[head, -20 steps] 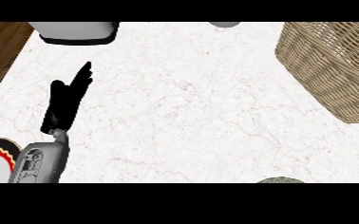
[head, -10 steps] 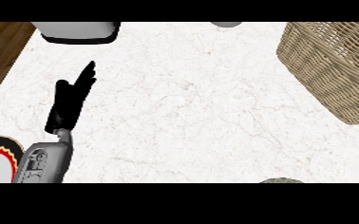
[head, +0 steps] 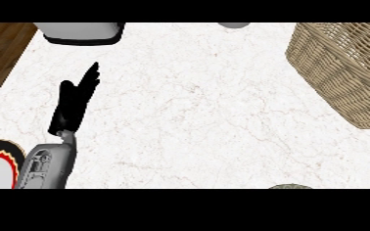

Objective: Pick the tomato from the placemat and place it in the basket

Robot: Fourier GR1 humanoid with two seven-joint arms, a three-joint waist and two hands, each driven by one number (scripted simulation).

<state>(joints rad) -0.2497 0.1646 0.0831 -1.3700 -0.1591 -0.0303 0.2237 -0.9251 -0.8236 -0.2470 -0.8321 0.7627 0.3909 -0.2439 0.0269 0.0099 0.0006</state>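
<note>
- The woven wicker basket [head: 332, 68] stands on the white marbled bench [head: 202, 107] at the view's right side, cut off by the right edge.
- Only the basket's slanted outer wall and a stretch of its rim show. Its inside is out of sight, so I cannot tell what it holds.
- The tomato cannot be seen, either on the bench or at the basket.
- The left robot hand [head: 72, 107] is far to the left of the basket, with the bare middle of the bench between them. It is black, its fingers are straight and held together pointing away from the robot, and it is open and grips nothing.
- Its grey forearm [head: 47, 166] comes in from the lower edge, further from the basket than the hand.
- The right robot hand does not show.
- A grey container [head: 80, 29] with a dark base sits at the far edge, well to the left of the basket. It is cut by the frame, and its contents are hidden.
- A small grey round thing [head: 233, 25] pokes in at the far edge, nearer the basket's far corner.
- A greyish-green sliver [head: 290, 186] lies at the near edge, below the basket. It is too little to identify.
- A red, yellow and black rim [head: 6, 154] shows at the lower left corner, beside the forearm.
</note>
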